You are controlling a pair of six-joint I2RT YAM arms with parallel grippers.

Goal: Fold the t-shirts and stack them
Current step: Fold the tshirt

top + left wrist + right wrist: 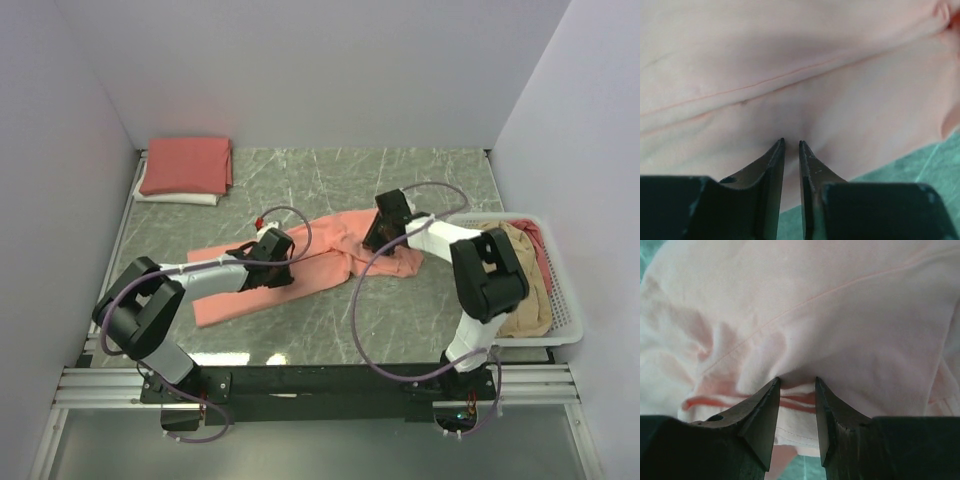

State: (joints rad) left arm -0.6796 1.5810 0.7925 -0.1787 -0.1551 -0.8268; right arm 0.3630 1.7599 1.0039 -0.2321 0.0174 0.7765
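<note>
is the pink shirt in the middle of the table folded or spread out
Partly folded, not neat: the pink shirt lies as a long rumpled strip across the table, doubled over in places.

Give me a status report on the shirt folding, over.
Left gripper and right gripper both shut on pink shirt. Shirt stretched mid-table, not yet folded. Folded stack and basket sit apart, off to the sides.

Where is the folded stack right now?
Top view: the folded stack sits in the table's far-left corner, beyond the left end effector and the spread salmon shirt.
</note>
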